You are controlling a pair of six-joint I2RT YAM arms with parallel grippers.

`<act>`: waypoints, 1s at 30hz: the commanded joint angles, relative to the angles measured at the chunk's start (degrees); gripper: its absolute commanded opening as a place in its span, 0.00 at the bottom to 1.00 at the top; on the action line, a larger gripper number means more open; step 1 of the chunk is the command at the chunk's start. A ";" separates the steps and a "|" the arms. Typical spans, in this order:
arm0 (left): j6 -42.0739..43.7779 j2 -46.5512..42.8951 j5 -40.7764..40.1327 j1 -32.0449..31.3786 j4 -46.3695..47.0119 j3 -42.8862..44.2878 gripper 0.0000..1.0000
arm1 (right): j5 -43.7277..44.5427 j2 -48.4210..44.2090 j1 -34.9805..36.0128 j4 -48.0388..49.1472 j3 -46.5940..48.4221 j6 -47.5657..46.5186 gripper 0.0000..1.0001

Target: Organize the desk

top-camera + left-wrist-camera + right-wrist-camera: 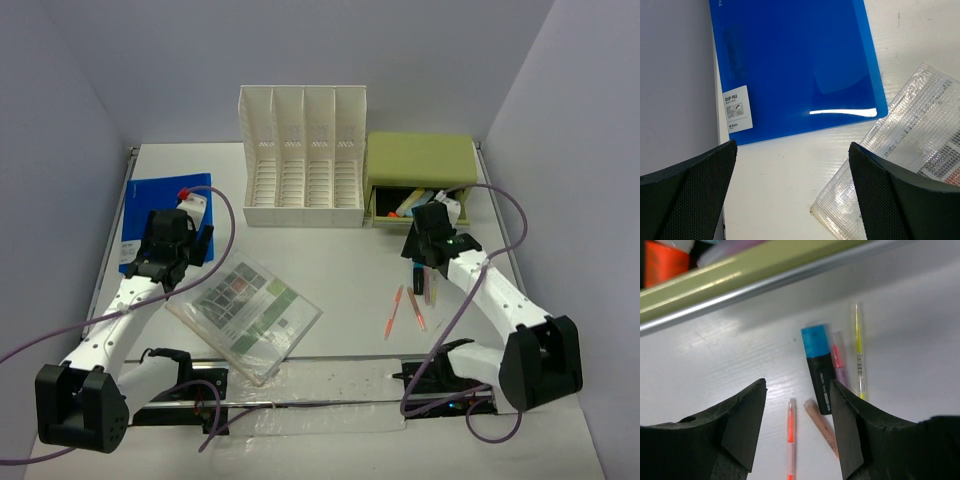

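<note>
The desk (340, 260) is a large white tabletop. My left gripper (178, 240) hovers open over its left side. In the left wrist view the left gripper (792, 147) has bare desk (785, 190) between its fingers, a blue clip file (795, 65) ahead and a clear plastic pouch (900, 150) to the right. My right gripper (422, 258) hangs open in front of the green drawer box (420, 160). Seen from the right wrist, the right gripper (797, 387) holds nothing. Under it lie an orange pen (790, 435), a brownish pen (821, 427) and a blue-capped black marker (819, 370).
A white slotted file rack (300, 155) stands at the back centre. The drawer (410, 205) of the green box is pulled out with several items inside. A pink pen (839, 362) and a yellow pen (859, 355) lie beside the marker. The clear pouch (245, 310) lies front centre.
</note>
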 commanded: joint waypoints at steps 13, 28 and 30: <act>0.02 -3.74 3.52 -0.22 -0.09 1.20 0.99 | 3.07 -14.01 -1.70 19.13 -20.17 23.33 0.69; -0.04 -3.58 3.97 -0.22 -0.44 1.49 0.99 | 1.69 -1.24 -3.07 23.90 -20.11 24.15 0.70; -0.04 -3.50 3.99 -0.22 -0.44 1.49 0.99 | 1.25 -0.26 -3.14 24.13 -20.18 23.76 0.68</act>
